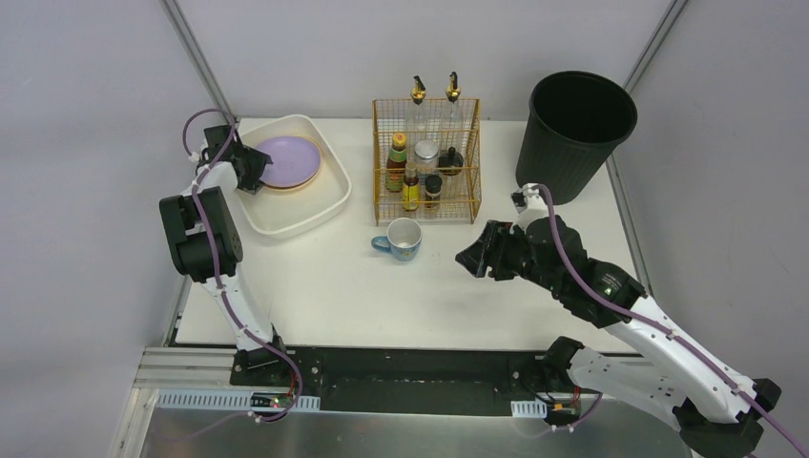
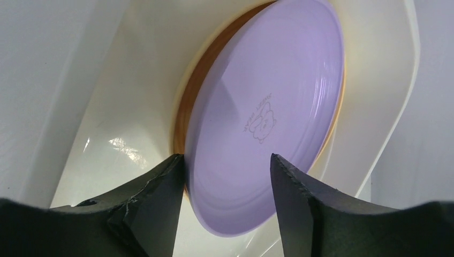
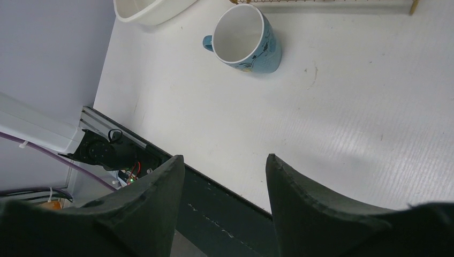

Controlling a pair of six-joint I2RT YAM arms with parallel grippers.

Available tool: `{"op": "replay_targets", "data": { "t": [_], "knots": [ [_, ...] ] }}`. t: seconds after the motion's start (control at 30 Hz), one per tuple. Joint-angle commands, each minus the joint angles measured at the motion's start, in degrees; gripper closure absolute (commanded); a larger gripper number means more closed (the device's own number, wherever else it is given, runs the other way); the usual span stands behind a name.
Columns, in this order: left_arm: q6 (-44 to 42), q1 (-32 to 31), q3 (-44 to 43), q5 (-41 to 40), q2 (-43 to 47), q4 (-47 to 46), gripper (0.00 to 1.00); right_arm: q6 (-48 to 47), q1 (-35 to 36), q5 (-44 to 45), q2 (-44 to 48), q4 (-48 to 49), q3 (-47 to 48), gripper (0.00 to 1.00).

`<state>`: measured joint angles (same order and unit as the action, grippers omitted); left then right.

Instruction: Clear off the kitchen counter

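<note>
Left gripper [image 1: 251, 171]: fingers spread, holding nothing, over the near rim of the purple plate [image 1: 291, 160]. That plate sits on an orange plate [image 2: 186, 104] in the white basin [image 1: 324, 205], left rear of the kitchen counter [image 1: 382, 296]. Blue mug [image 1: 404, 239] upright mid-counter, just before the wire rack [image 1: 472, 157] of bottles. Right gripper [image 1: 475, 258]: spread, empty, hovering right of the mug. Black bin [image 1: 577, 134] right rear.

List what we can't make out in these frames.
Lower plate, left wrist: only its orange rim shows; the purple plate covers the rest.
Bottles in the rack, top view: labels too small to read.
Bin, top view: inside too dark to tell contents.
Rack, right wrist: cut off by the top edge.
</note>
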<state>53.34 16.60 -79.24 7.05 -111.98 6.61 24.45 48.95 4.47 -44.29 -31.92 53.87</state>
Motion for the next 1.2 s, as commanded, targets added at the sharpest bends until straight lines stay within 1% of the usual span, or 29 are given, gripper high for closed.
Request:
{"op": "replay_targets", "data": {
  "t": [0.0,0.17,0.33,0.57,0.77,0.9,1.0,1.1,1.17],
  "knots": [
    [-1.06,0.10,-2.56,2.46,-0.02,1.47,0.38,1.04,-0.09,-0.13,0.79,1.57,-0.12,0.40],
    [-4.78,0.21,-5.09,5.41,0.86,8.12,0.33,1.13,-0.16,-0.82,0.08,1.83,0.05,0.39],
    [-8.47,0.19,-5.71,7.32,3.64,13.66,0.32,1.15,-0.12,-0.59,-1.17,0.56,0.65,0.39],
    [-12.25,0.19,-3.03,9.07,9.85,17.25,0.32,0.88,-0.15,1.14,-4.44,-2.70,1.90,0.33],
    [-13.73,0.19,1.37,13.35,18.36,18.22,0.32,0.34,-0.08,1.88,-6.77,-3.23,2.47,0.32],
    [-14.01,-0.03,4.26,18.59,23.36,18.56,0.31,0.31,-0.14,1.60,-7.92,-3.46,2.69,0.31],
    [-15.53,-1.43,5.52,20.31,26.45,20.19,0.30,0.56,-0.12,1.57,-8.26,-3.64,2.26,0.31],
    [-17.33,-5.02,6.55,20.06,29.55,22.81,0.30,0.70,-0.13,1.76,-8.14,-3.95,1.71,0.31],
    [-18.94,-8.47,6.90,18.20,31.55,24.67,0.30,0.87,-0.10,1.69,-8.03,-4.15,1.30,0.31]
  ]
}}
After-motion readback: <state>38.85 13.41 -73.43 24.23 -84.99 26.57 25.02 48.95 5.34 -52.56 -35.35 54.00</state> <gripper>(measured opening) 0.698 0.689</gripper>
